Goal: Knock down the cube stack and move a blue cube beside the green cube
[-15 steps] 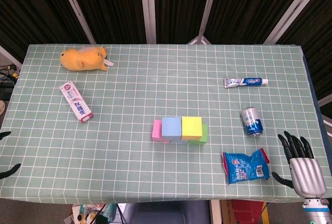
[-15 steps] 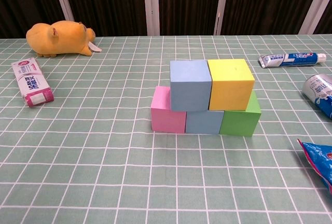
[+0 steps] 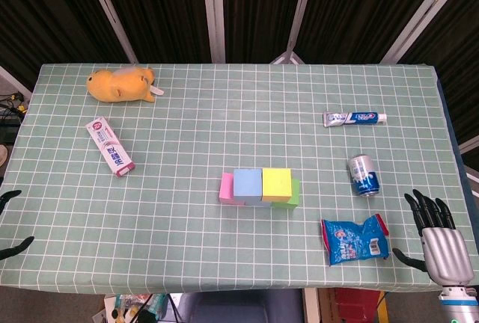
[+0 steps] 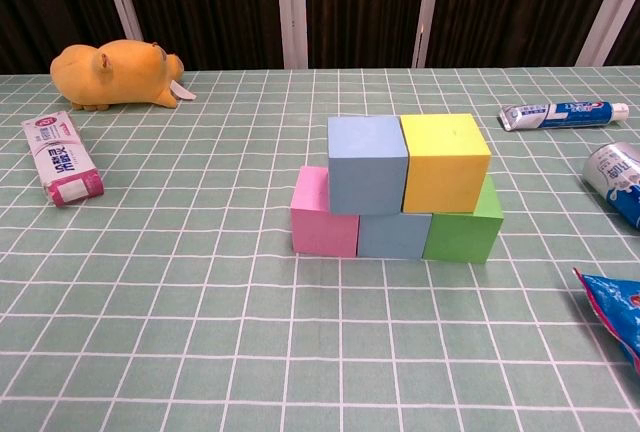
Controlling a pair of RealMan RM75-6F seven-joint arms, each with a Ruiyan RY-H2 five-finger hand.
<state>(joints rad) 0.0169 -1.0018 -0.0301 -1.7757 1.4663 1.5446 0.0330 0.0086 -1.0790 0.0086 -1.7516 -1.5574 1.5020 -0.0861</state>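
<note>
Cube stack (image 4: 395, 190) upright mid-table: pink cube (image 4: 324, 213), lower blue cube (image 4: 394, 236), green cube (image 4: 464, 230) below; upper blue cube (image 4: 366, 163) and yellow cube (image 4: 444, 161) on top. Right hand (image 3: 438, 237) at the near right edge, fingers apart, empty. Left hand (image 3: 10, 222): only fingertips show, state unclear.
</note>
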